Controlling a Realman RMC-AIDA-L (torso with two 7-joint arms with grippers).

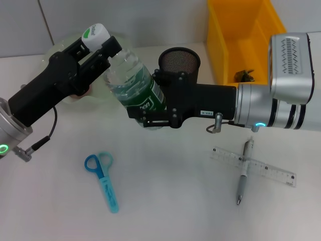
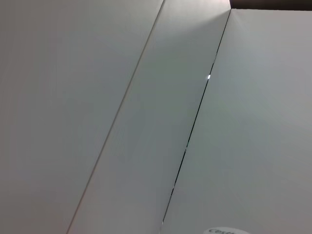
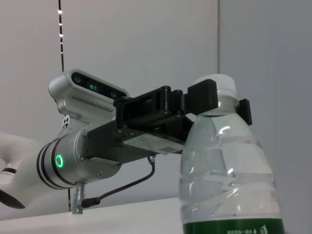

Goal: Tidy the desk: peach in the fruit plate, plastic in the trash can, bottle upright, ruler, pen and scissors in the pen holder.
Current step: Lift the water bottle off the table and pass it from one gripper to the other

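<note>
My left wrist view is nearly all wall panels; only a sliver of the bottle (image 2: 228,230) cap shows, cut by the edge. In the head view my right gripper (image 1: 150,118) fingers are at the bottle's label, but their grip can't be read. My left gripper (image 1: 98,47) covers most of the fruit plate (image 1: 55,52); something reddish under it, can't tell what. Trash can (image 1: 220,45) is cut off at the top; its dark contents are too small to identify.
</note>
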